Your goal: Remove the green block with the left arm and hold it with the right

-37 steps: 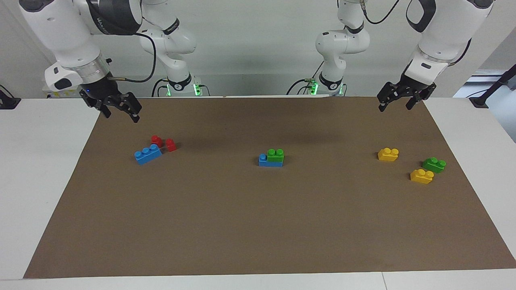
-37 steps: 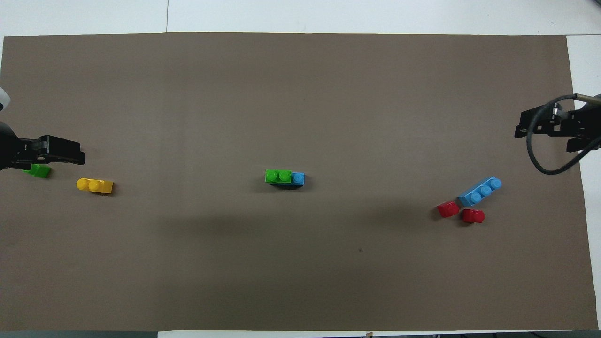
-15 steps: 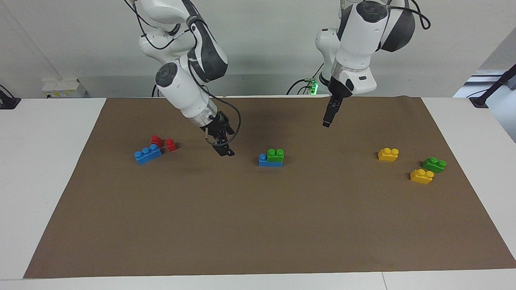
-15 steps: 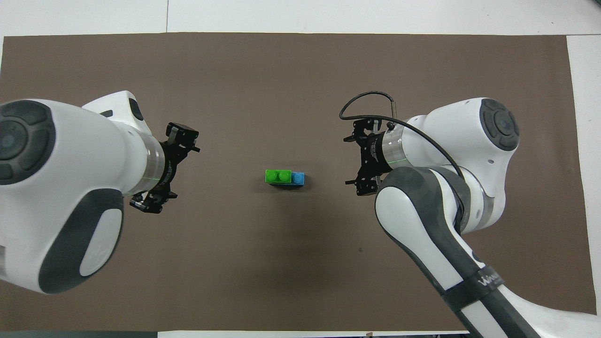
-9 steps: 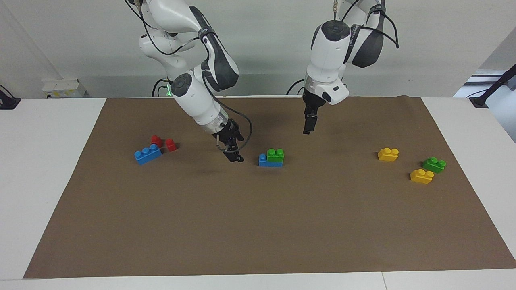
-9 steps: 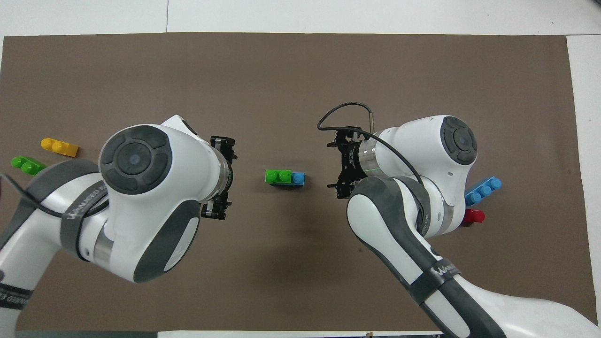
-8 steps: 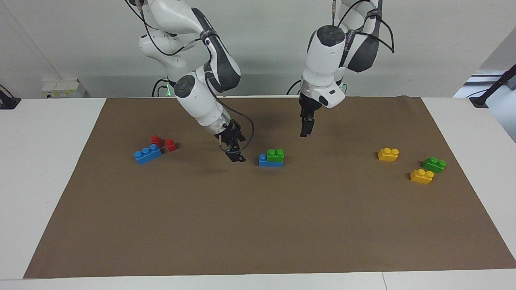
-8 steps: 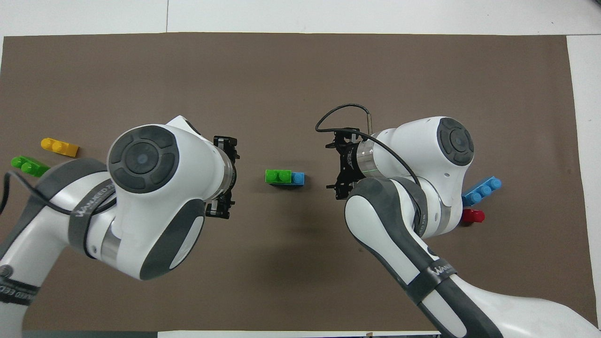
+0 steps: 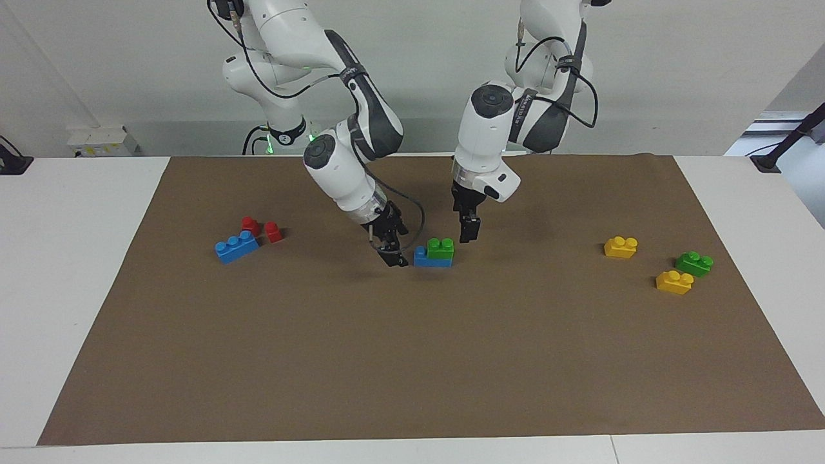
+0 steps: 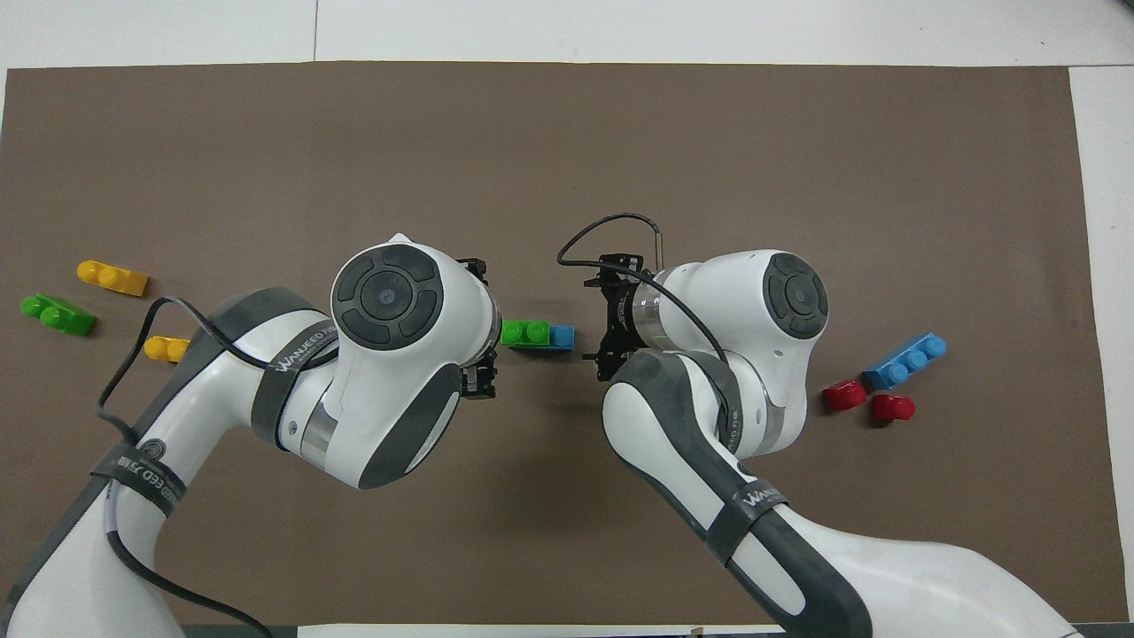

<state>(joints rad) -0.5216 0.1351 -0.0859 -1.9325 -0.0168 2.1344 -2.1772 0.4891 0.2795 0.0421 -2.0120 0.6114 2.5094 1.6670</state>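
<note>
Two grippers flank the stack at the middle of the facing view: the green block (image 9: 441,249) sits on a blue brick (image 9: 430,258), left gripper (image 9: 469,231) above-right, right gripper (image 9: 394,254) low beside the blue end; bare brown surface (image 9: 412,361) fills the lower frame. Both grippers' fingers are apart.

Overhead, both grippers show; the green block (image 10: 524,332) and the blue brick show between them.

Mid-table (image 9: 412,361): the green block (image 9: 441,249) sits on a longer brick (image 9: 422,258). Right gripper (image 9: 394,256) just beside the stack toward the right arm's end; left gripper (image 9: 468,231) just beside it toward the left arm's end. Other bricks lie near each end of the table.
</note>
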